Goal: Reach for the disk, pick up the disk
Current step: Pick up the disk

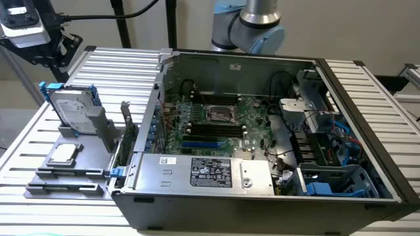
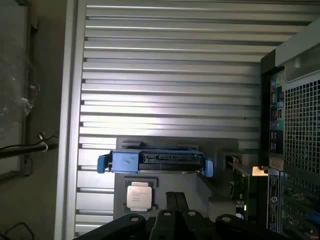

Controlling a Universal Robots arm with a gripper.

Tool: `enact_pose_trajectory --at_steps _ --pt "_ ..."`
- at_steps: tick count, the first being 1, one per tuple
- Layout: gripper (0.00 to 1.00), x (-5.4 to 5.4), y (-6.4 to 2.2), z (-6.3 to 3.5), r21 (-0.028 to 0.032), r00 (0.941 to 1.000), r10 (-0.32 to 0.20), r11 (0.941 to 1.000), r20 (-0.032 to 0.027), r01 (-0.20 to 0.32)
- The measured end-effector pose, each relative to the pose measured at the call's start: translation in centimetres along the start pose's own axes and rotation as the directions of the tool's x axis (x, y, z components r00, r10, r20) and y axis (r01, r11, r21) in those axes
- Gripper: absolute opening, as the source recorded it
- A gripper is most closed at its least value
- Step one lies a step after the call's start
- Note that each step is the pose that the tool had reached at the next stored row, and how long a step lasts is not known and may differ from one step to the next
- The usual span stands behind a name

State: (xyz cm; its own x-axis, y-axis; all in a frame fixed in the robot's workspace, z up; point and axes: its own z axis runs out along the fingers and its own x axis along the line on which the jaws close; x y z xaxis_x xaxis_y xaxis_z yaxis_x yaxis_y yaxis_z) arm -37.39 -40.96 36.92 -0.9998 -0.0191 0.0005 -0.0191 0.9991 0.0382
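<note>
We see the disk (image 1: 71, 110) standing on edge in a grey holder (image 1: 92, 130) beside the case (image 1: 262, 206), the gripper (image 2: 176, 196) well apart, fingers together, empty; we judge it stiff, rather heavy, shock-sensitive, smooth — best pinched across its flat faces, near the upper edge.

Your slatted metal table (image 1: 125, 64) carries two items. Item one: open black computer case (image 1: 262, 209), covering most of the surface. Item two: grey holder block (image 1: 78, 180), just beside the case, by the table's edge at the exterior view's left.
</note>
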Motion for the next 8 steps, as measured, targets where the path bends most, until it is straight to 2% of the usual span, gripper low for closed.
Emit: enact_pose_trajectory --at_steps 8 --pt "0.11 0.0 0.0 0.0 0.0 1.0 0.0 1.0 0.0 0.0"
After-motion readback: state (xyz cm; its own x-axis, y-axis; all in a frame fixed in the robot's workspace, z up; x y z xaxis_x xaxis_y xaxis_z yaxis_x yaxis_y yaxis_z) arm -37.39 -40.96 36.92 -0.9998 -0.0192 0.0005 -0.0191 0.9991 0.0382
